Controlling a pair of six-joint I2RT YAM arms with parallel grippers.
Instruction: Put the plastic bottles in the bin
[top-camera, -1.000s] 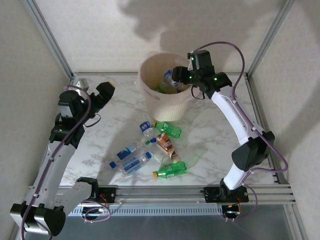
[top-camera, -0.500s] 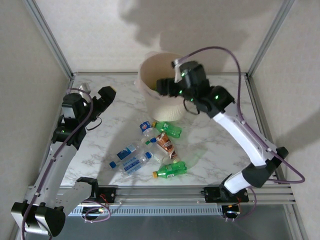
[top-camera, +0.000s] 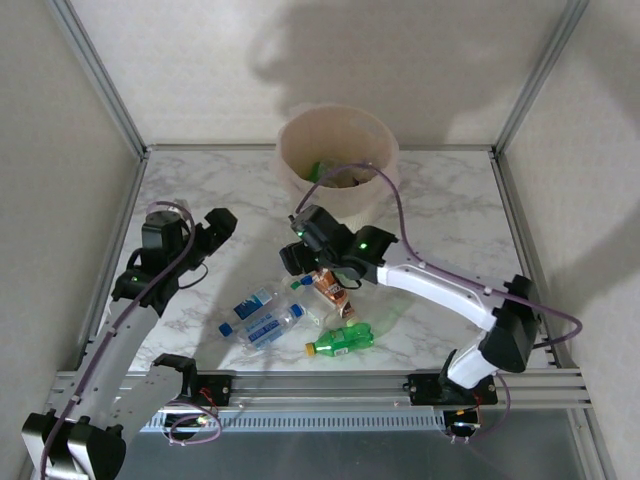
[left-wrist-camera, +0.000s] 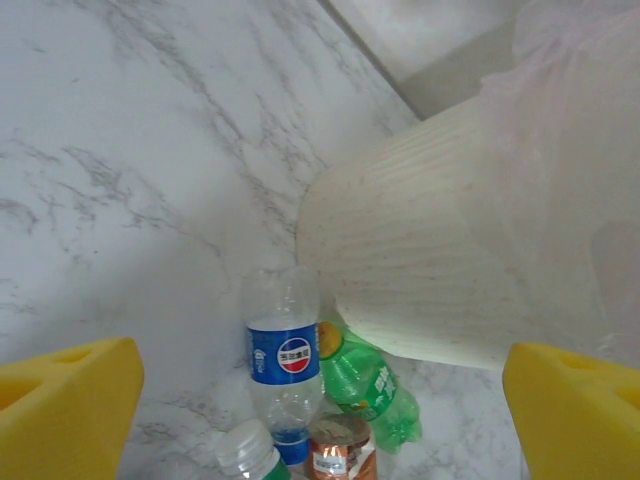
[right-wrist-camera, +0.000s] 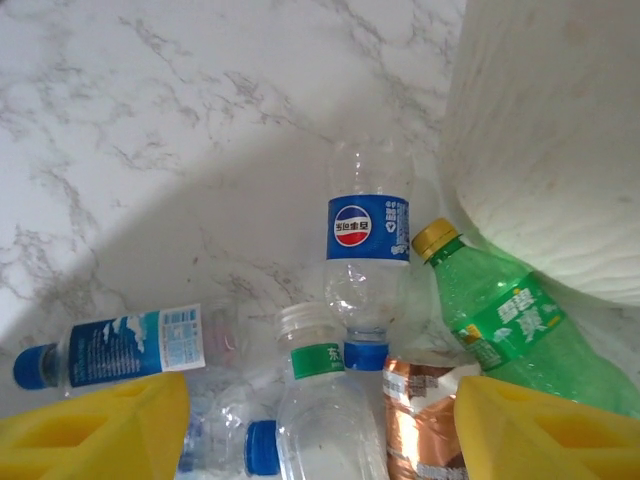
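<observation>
Yellow-padded, our right gripper (top-camera: 292, 260) hangs released over bottles (right-wrist-camera: 367, 230) beside the bin (left-wrist-camera: 420, 250). Our left gripper (top-camera: 218, 222) gapes empty above the bench (top-camera: 450, 200).

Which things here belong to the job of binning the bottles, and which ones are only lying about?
Job:
bin
green bottles
blue-labelled bottles
brown-labelled bottle

Not the job:
table
metal frame
</observation>
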